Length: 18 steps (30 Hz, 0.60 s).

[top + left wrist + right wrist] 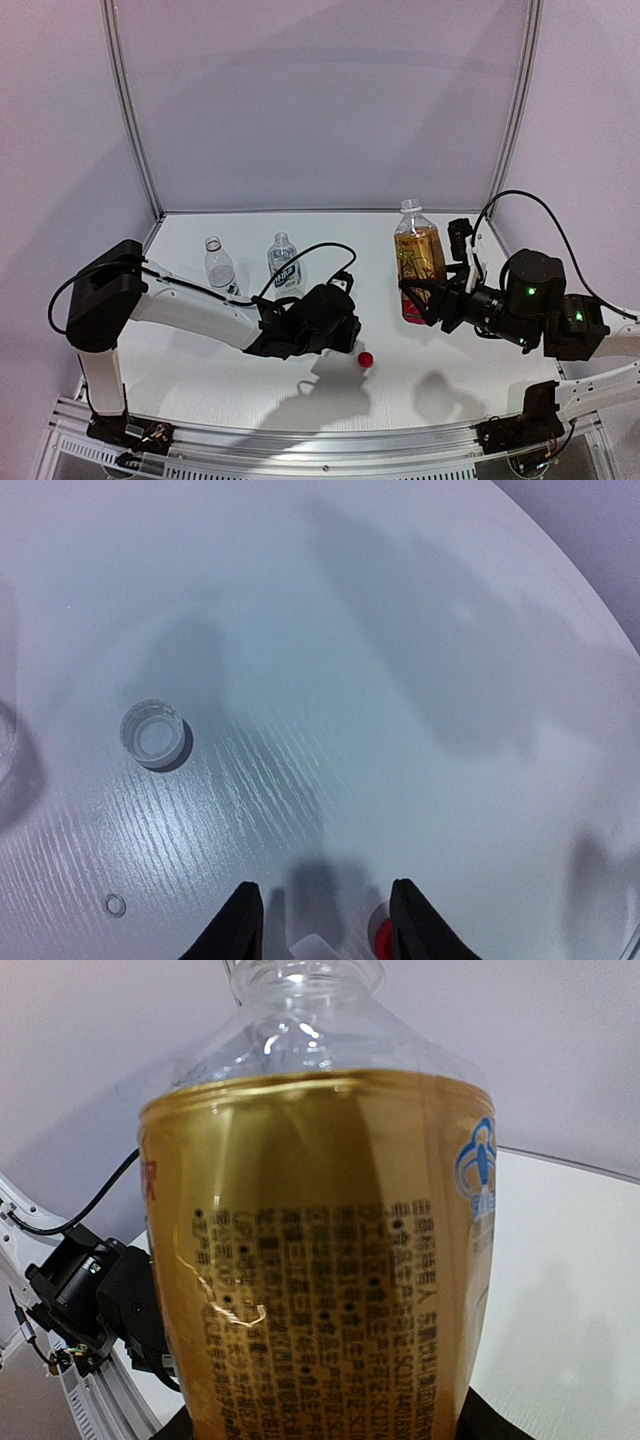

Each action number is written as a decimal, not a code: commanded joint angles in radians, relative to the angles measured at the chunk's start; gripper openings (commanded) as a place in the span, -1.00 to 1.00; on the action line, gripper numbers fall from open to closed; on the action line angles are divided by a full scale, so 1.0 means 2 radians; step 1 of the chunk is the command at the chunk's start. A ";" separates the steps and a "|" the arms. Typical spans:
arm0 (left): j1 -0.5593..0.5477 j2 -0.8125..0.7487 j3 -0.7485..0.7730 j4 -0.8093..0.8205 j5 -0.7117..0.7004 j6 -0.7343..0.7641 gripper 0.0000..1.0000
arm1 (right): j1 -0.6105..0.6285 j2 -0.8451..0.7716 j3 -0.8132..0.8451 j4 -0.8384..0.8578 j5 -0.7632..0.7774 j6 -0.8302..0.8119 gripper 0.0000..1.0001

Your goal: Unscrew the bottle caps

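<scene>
Looking at the top view: left gripper [345,335] sits low over the table [200,375], with the red cap [365,358] lying on the table just beside it. Far-left bottle [218,265] and blue-label bottle [285,262] stand upright behind the left arm, necks apparently bare. Right gripper [428,295] is clamped on the amber bottle [420,250] at its lower half, no cap on top. Risks: a swing of the left arm could knock over the two light bottles. A loose hold could also let the amber bottle spin. Its long axis is vertical, open neck up.

Left wrist: fingers apart, released, a white cap between them. Red cap [380,938] lies at one finger's inner edge, so a careless move could flick it away. Pale cap [153,735] lies open side up, well apart.

Right wrist: amber bottle fills the view, upright, neck at the top, no cap on it. Fingers barely show.
</scene>
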 commanded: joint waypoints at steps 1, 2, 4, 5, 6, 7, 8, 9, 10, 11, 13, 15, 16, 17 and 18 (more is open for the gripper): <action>0.002 0.003 0.005 0.009 0.003 0.005 -0.10 | -0.001 -0.005 -0.006 0.008 0.000 -0.001 -1.00; 0.001 0.002 0.005 0.010 0.004 0.006 -0.07 | -0.001 -0.005 -0.007 0.008 0.000 0.000 -1.00; 0.001 -0.002 0.004 0.010 0.004 0.008 -0.05 | -0.001 -0.005 -0.006 0.008 -0.001 0.000 -1.00; 0.000 -0.006 0.003 0.010 0.004 0.010 -0.05 | -0.001 -0.005 -0.006 0.008 -0.002 0.000 -1.00; -0.001 -0.010 0.000 0.009 0.002 0.013 -0.04 | -0.001 -0.005 -0.006 0.008 -0.002 0.000 -1.00; -0.003 -0.018 -0.003 0.010 -0.002 0.016 -0.03 | 0.000 -0.006 -0.006 0.008 -0.001 0.000 -1.00; -0.005 -0.025 -0.008 0.009 -0.006 0.018 -0.03 | -0.001 -0.007 -0.006 0.008 -0.001 0.000 -1.00; -0.007 -0.035 -0.014 0.009 -0.012 0.021 -0.03 | -0.001 -0.007 -0.006 0.008 -0.002 0.000 -1.00; -0.009 -0.043 -0.021 0.008 -0.018 0.023 -0.03 | -0.001 -0.007 -0.007 0.008 -0.002 0.000 -1.00; -0.011 -0.061 -0.029 0.008 -0.023 0.025 -0.02 | -0.001 -0.007 -0.007 0.009 -0.003 0.000 -1.00; -0.015 -0.087 -0.047 0.009 -0.033 0.030 -0.01 | -0.001 -0.007 -0.007 0.010 -0.004 0.000 -1.00; -0.021 -0.122 -0.068 0.013 -0.046 0.039 0.11 | -0.001 -0.007 -0.007 0.011 -0.006 -0.001 -1.00; -0.025 -0.140 -0.079 0.015 -0.055 0.047 0.17 | -0.001 -0.006 -0.007 0.012 -0.006 -0.002 -1.00; -0.030 -0.155 -0.088 0.015 -0.065 0.055 0.23 | -0.001 -0.006 -0.007 0.012 -0.008 -0.001 -1.00; -0.036 -0.179 -0.098 0.012 -0.076 0.063 0.30 | -0.001 -0.006 -0.008 0.013 -0.009 -0.001 -1.00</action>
